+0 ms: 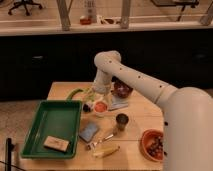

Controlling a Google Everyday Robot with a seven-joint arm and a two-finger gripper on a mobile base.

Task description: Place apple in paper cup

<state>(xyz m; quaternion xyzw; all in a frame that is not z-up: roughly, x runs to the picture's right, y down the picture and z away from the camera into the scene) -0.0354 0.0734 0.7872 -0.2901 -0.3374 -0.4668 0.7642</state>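
The apple (101,106) is a small red-orange round shape near the middle of the wooden table (140,112). A white rim surrounds it, so it appears to sit in the mouth of the short white paper cup (102,113). My gripper (98,98) hangs straight down from the white arm and is just above and slightly behind the apple and cup. It is so close that I cannot tell whether it touches the apple.
A dark red bowl (121,90) stands behind and to the right of the cup. A dark metallic cup (121,120) is in front to the right, and an orange bowl (152,144) with dark contents at the front right. A green tray (50,122) holding a tan block fills the left. A blue item (90,131), a utensil and a yellow item (106,150) lie in front.
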